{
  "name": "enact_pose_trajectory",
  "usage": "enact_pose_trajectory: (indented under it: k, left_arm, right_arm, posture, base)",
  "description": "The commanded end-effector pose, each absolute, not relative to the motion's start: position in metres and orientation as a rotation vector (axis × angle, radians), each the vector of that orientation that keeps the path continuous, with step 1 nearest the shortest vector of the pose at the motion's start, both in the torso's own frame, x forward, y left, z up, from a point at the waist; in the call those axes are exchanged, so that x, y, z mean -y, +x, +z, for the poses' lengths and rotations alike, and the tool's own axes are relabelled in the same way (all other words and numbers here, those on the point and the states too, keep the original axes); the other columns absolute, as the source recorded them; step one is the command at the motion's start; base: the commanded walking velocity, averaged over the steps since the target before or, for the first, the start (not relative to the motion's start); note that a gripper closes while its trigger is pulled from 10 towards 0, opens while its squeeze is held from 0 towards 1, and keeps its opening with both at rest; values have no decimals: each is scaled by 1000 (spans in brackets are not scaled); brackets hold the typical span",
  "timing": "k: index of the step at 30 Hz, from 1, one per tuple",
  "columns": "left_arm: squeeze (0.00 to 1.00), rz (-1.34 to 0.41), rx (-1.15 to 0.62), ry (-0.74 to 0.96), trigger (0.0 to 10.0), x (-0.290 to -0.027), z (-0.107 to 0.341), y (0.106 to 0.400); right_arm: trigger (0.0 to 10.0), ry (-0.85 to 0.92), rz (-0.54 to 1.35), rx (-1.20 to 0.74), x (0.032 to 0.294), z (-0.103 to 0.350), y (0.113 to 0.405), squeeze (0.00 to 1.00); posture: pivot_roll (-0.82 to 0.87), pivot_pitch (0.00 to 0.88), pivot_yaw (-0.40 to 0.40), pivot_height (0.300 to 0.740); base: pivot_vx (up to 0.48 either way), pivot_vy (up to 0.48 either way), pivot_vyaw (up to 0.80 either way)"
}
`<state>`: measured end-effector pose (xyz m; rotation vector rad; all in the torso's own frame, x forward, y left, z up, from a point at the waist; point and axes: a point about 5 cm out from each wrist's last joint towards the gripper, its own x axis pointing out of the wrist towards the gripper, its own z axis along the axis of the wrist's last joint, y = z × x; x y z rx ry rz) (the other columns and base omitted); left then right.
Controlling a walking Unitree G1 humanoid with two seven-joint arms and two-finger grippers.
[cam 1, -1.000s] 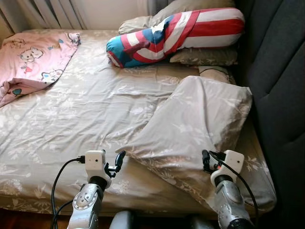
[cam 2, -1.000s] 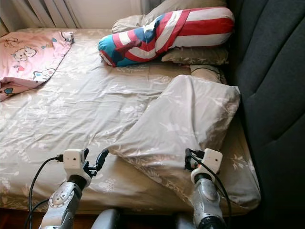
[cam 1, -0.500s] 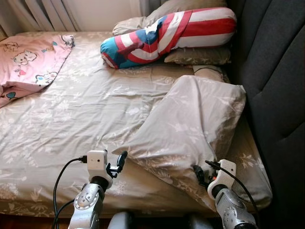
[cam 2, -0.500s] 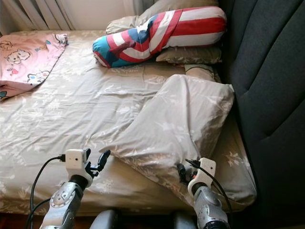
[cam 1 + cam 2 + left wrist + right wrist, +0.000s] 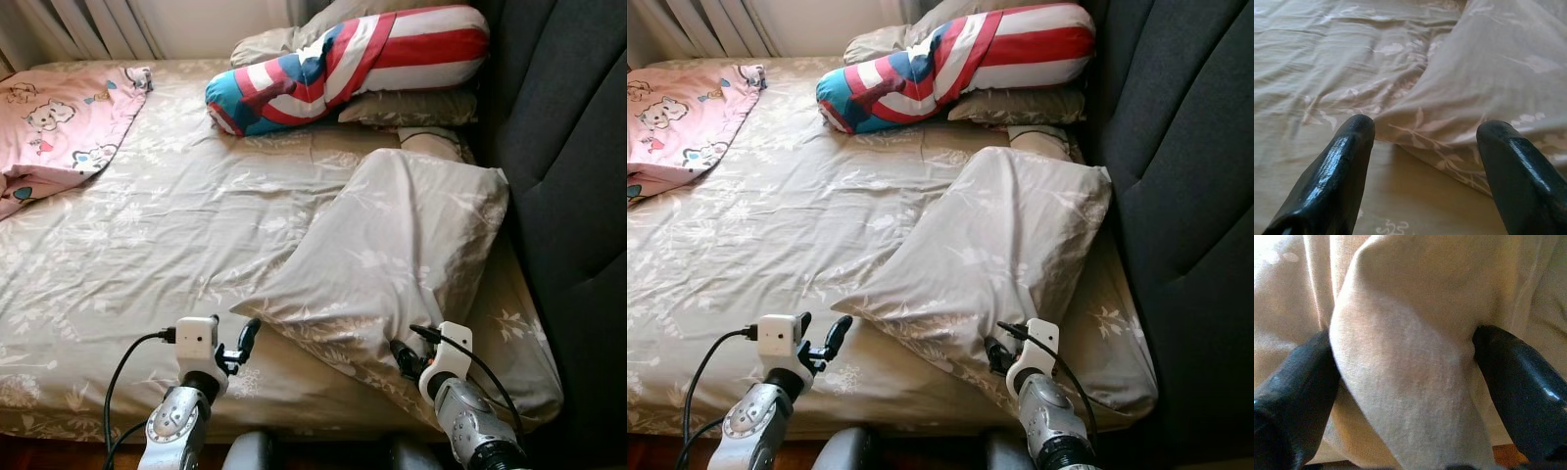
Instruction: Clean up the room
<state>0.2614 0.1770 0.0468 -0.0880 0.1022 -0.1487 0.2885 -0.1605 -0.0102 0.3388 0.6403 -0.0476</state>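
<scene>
Lowered since a second ago, right gripper (image 5: 1405,396) is open around a fold of the duvet (image 5: 392,255); left gripper (image 5: 1425,161) spread; bed unmade.

1. Two silver metal forearms, rounded and ribbed
2. White box-shaped camera on each wrist
3. Black cable looping from each wrist camera back along the arm
4. Left gripper (image 5: 245,338) and right gripper (image 5: 400,354): glossy black tapered fingers (image 5: 1337,166)
</scene>
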Motion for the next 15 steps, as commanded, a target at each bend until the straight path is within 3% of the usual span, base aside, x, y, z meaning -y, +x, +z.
enact_pose_trajectory:
  k: [1, 7, 13, 14, 15]
  left_arm:
    - [0, -157, -123, -79, 10000, -178, 45, 254]
    - [0, -160, -131, -75, 10000, -181, 51, 239]
    - [0, -162, -127, -72, 10000, -181, 57, 234]
    - [0, -163, -126, -71, 10000, -181, 59, 232]
    - [0, -163, -126, -71, 10000, -181, 59, 232]
  right_arm:
    - [10000, 348, -58, -714, 154, -24, 277, 0]
    - [10000, 395, -30, -709, 131, -25, 276, 0]
    - [10000, 379, -9, -700, 124, -25, 276, 0]
    - [0, 371, -9, -692, 124, -25, 276, 0]
    - [0, 371, -9, -692, 124, -25, 276, 0]
  posture:
    - [35, 237, 57, 656]
    - [75, 298, 77, 656]
    - [87, 321, 81, 656]
    - [92, 330, 84, 656]
    - [92, 330, 84, 656]
  base:
    - [0, 0, 0]
    - [0, 0, 0]
    - [0, 0, 0]
    - [0, 0, 0]
    - [0, 0, 0]
